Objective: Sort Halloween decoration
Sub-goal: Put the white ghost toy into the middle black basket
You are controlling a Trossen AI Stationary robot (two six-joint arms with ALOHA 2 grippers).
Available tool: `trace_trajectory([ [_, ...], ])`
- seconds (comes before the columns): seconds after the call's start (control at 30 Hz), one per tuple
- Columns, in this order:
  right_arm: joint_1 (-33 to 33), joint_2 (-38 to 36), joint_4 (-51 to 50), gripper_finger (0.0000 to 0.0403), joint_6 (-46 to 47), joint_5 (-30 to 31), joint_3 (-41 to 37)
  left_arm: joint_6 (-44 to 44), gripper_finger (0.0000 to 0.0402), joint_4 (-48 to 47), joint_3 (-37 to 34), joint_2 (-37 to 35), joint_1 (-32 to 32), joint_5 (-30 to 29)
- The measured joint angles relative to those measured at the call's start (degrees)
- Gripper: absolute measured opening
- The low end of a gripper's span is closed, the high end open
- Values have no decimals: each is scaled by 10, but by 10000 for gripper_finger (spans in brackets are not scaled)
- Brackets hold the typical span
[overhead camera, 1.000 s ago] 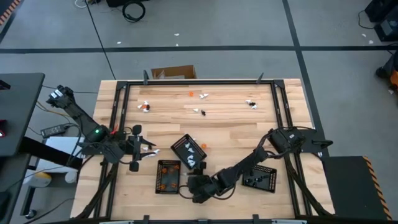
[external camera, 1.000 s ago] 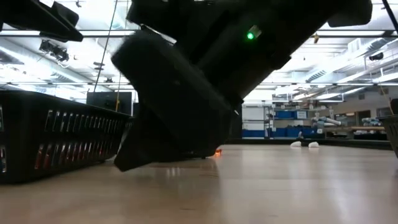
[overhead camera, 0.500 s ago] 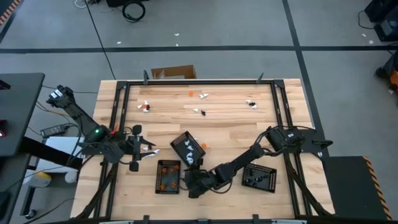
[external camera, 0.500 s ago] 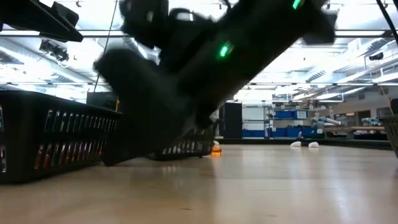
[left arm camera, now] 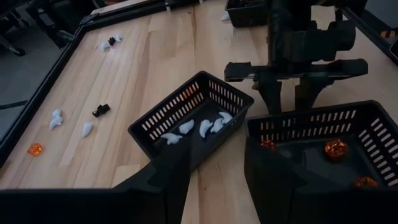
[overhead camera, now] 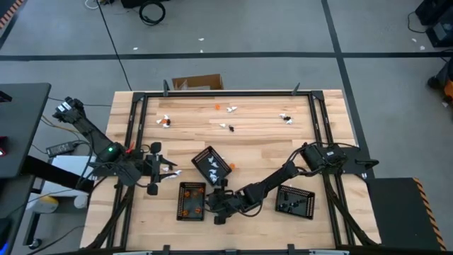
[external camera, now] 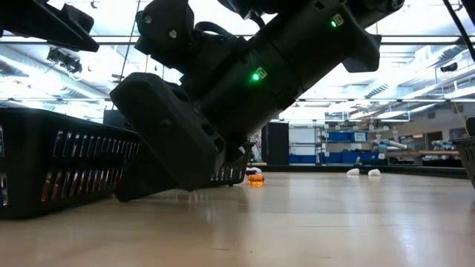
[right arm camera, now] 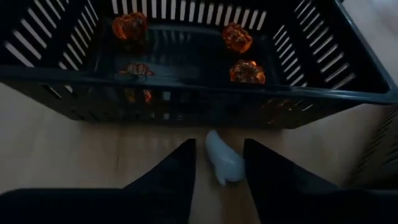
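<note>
Small Halloween decoration pieces lie about the table. One white piece (right arm camera: 224, 163) lies on the wood just outside the tray of orange pieces (overhead camera: 191, 200). My right gripper (right arm camera: 217, 168) stands low over it, open, one finger on each side. A second tray (overhead camera: 212, 164) holds white pieces, and an orange piece (external camera: 255, 178) lies beside it. My left gripper (overhead camera: 157, 173) hovers open at the table's left with nothing between its fingers (left arm camera: 174, 180). My right gripper slants down from the table's right over the white piece (right arm camera: 231, 171), which lies flat on the wood. One finger (right arm camera: 261, 171) stands hard against its side. I cannot tell whether it touches. The other finger is a little apart from it.
A third tray (overhead camera: 295, 202) with black pieces stands at the near right. Loose pieces lie along the far side (overhead camera: 230, 108), (overhead camera: 165, 120), (overhead camera: 287, 117). The orange tray's slotted wall (right arm camera: 186, 99) rises right ahead of my right fingers. A black frame (overhead camera: 134, 127) borders the table.
My right gripper has gone toward the table's left edge along the near side, a little lower, and now stands close to the orange tray's wall. My left arm has kept still.
</note>
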Motion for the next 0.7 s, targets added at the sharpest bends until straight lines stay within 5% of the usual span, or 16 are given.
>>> trace_trajectory([
  [0.27,0,-3,-20,74,3,14,0,0,155,-2,0,0,0,0],
  [0.7,11,-55,-123,82,36,2,-4,0,155,-2,0,0,0,0],
])
